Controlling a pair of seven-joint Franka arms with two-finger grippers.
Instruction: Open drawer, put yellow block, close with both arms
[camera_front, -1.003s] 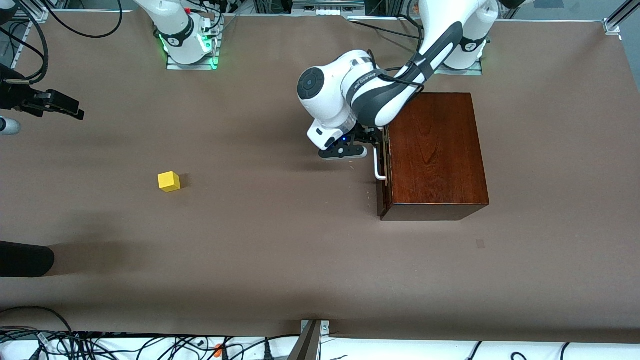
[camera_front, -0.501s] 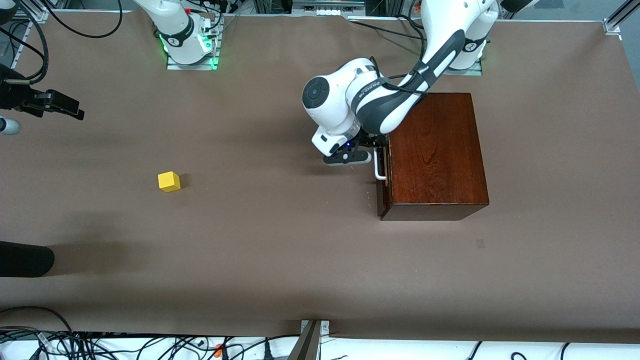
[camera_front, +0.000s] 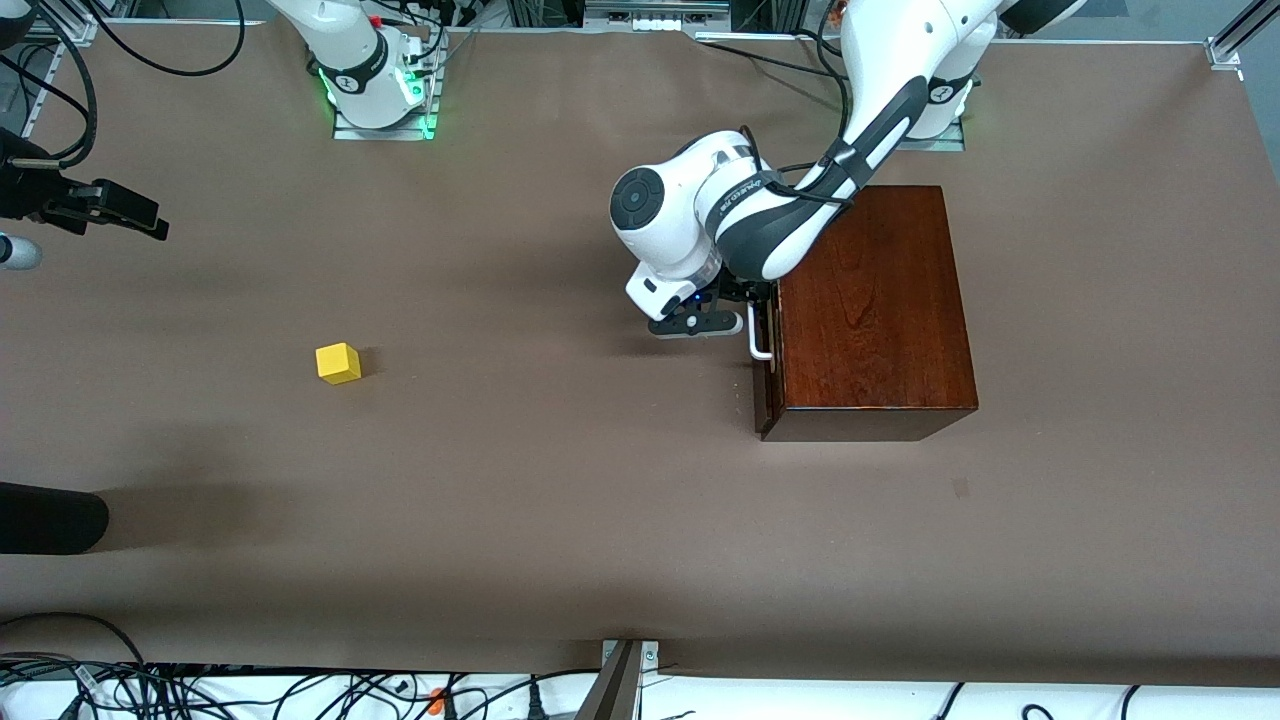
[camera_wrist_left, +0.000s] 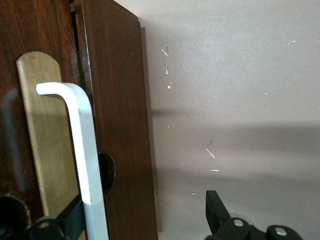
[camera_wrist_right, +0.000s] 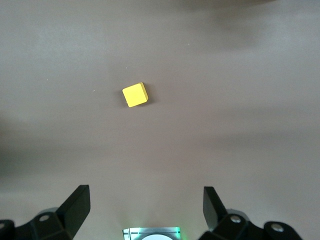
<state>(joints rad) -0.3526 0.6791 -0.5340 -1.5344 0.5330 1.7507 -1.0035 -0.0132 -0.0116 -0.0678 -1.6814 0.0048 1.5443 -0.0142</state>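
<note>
While the drawer (camera_front: 768, 345) was shut, the left gripper (camera_wrist_left: 145, 220) sat wide open around its white handle (camera_wrist_left: 75, 145), needing to squeeze and pull, and the right gripper (camera_wrist_right: 145, 205) waited, wide open, high above the yellow block (camera_front: 338, 362) at the box's (camera_front: 870, 310) nine o'clock.

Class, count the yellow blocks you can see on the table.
1. The yellow block lies on the brown table toward the right arm's end, apart from the wooden box. Any inside the box would be hidden.
</note>
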